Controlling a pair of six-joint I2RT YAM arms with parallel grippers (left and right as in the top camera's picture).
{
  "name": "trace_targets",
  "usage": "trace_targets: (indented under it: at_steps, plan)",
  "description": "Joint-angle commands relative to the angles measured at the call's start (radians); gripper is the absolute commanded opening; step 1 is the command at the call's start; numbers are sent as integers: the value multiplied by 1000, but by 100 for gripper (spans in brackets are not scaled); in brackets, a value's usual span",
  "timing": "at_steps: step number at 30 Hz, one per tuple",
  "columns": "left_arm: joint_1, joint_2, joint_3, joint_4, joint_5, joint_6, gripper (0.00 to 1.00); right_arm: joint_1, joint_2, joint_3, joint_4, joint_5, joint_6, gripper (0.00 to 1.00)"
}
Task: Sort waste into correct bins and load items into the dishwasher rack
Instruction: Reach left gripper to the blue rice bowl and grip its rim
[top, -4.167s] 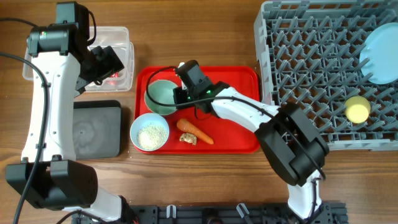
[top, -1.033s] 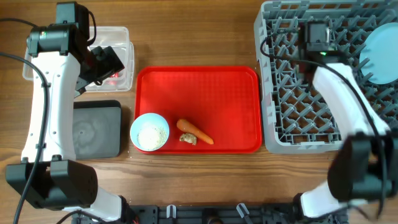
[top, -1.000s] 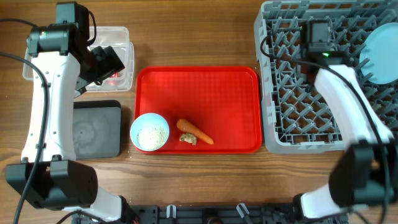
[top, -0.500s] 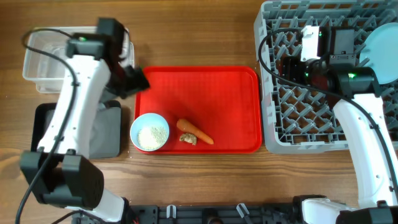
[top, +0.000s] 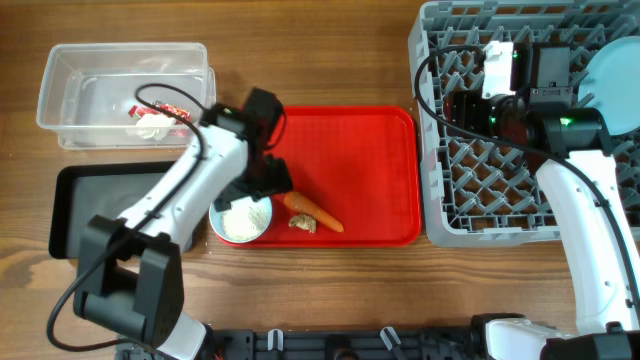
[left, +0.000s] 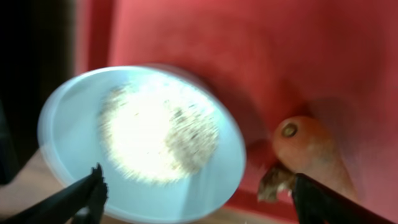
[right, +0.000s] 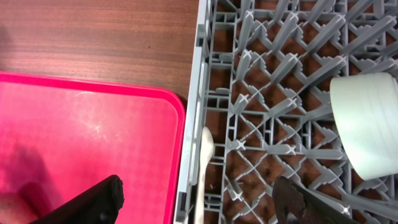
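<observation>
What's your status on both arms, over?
Left gripper open, above the rice bowl on the red tray. Right gripper open, empty, over the rack edge. Carrot and scrap close beside the bowl.

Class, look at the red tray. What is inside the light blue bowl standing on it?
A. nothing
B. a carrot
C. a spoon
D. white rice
D: the bowl holds a heap of white rice, while the carrot lies beside it on the tray.
</observation>
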Motion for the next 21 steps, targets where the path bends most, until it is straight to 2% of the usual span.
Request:
trace_targets:
  at_steps: [1,5,7,8,12,21]
  plan:
    - [-45,-9,-83,79,0,-21,89,4,-3,0,2,-23,4,79]
    - [-56,-9,-130,130,1,-21,78,4,-3,0,3,-23,4,79]
    - [-56,-9,-141,137,0,-21,67,4,-3,0,3,-23,4,79]
    - [-56,-9,-142,137,-10,-21,57,4,-3,0,3,-23,4,79]
    - [-55,-9,-142,145,-37,-17,34,4,-3,0,3,-23,4,79]
    - [-51,-9,-142,170,-54,-9,4,4,-3,0,2,-23,4,79]
